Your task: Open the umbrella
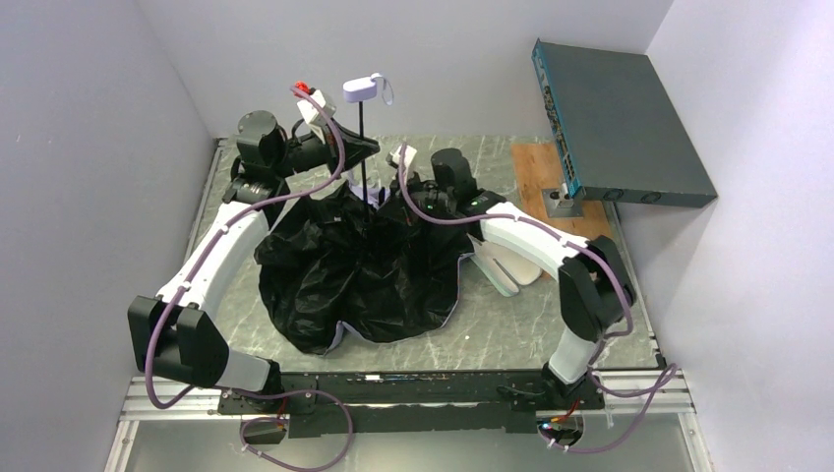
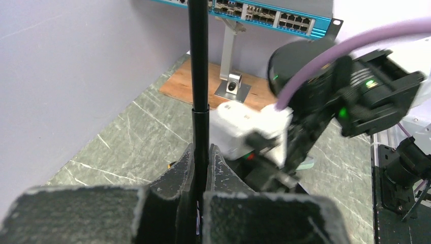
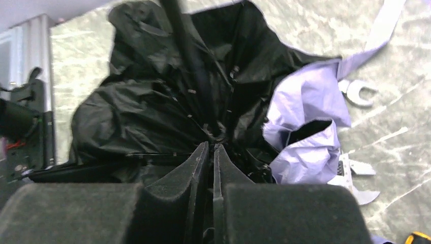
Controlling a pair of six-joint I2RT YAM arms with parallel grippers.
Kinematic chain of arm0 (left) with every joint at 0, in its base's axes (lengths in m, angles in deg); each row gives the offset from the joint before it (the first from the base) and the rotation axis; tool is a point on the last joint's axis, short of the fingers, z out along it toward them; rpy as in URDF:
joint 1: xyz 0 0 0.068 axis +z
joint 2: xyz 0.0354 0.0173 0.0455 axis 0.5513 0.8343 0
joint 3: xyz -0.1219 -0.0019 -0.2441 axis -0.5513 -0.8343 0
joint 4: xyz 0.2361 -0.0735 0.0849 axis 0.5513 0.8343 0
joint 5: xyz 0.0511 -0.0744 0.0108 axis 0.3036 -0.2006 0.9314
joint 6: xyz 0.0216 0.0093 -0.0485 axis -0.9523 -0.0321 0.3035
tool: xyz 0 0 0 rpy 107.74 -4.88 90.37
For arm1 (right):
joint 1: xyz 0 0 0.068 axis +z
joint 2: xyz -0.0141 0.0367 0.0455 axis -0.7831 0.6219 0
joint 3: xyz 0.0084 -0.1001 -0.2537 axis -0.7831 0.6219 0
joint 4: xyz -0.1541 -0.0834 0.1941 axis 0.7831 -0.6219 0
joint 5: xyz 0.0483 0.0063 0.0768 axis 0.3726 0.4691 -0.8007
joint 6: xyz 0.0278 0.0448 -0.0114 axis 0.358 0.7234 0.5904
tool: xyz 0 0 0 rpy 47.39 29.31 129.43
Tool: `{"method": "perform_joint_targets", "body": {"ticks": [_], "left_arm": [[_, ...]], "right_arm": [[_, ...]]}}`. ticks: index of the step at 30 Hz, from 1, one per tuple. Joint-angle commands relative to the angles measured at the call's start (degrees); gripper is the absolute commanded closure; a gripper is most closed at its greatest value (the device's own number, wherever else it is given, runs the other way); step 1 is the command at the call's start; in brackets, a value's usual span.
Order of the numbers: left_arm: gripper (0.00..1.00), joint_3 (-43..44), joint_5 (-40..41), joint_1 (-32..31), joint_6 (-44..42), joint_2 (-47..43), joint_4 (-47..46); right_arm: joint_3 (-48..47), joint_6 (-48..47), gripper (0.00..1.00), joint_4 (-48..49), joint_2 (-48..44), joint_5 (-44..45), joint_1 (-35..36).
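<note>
Both: left gripper (image 2: 198, 157) pinches umbrella (image 1: 344, 275) shaft, right gripper (image 3: 211, 152) pressed together; fabric lies inside table (image 1: 551, 324) edges.

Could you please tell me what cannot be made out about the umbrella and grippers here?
Handle: out past the top edge of the left wrist view, above the shaft that the left gripper clamps.
Right gripper's hold: right wrist view, its shut fingers and crumpled canopy hide whether anything is pinched.
Wrench: right wrist view, partly under lavender fabric.
</note>
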Motion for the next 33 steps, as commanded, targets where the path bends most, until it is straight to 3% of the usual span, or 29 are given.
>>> {"method": "perform_joint_targets", "body": {"ticks": [1, 10, 15, 21, 26, 29, 33], "left_arm": [[1.0, 1.7, -3.2, 0.4, -1.0, -3.3, -2.1], [1.0, 1.5, -4.3, 0.4, -1.2, -4.8, -0.3], [1.0, 1.8, -5.5, 0.7, -2.7, -7.0, 2.3], [1.0, 1.9, -7.5, 2.8, -3.8, -10.5, 6.1], [1.0, 1.6, -7.6, 4.3, -3.8, -11.7, 7.1], [1.0, 1.6, -7.0, 4.5, -3.5, -11.3, 6.5], [1.0, 1.8, -6.0, 4.5, -3.3, -9.0, 5.3]], "right_arm": [[-2.5, 1.4, 0.92, 2.1, 5.3, 7.1, -0.5], [-5.2, 6.4, 0.92, 4.5, 12.9, 9.9, -0.6], [-6.5, 6.2, 0.85, 1.4, 16.9, 12.8, -1.7], [-6.7, 5.6, 0.56, -2.5, 19.3, 17.8, -5.7], [-8.4, 4.0, 0.5, -7.5, 21.3, 21.0, -7.9], [-10.6, 4.0, 0.45, -9.6, 20.8, 17.9, -8.7], [-9.3, 4.0, 0.4, -6.1, 15.7, 6.1, -8.6]]}}
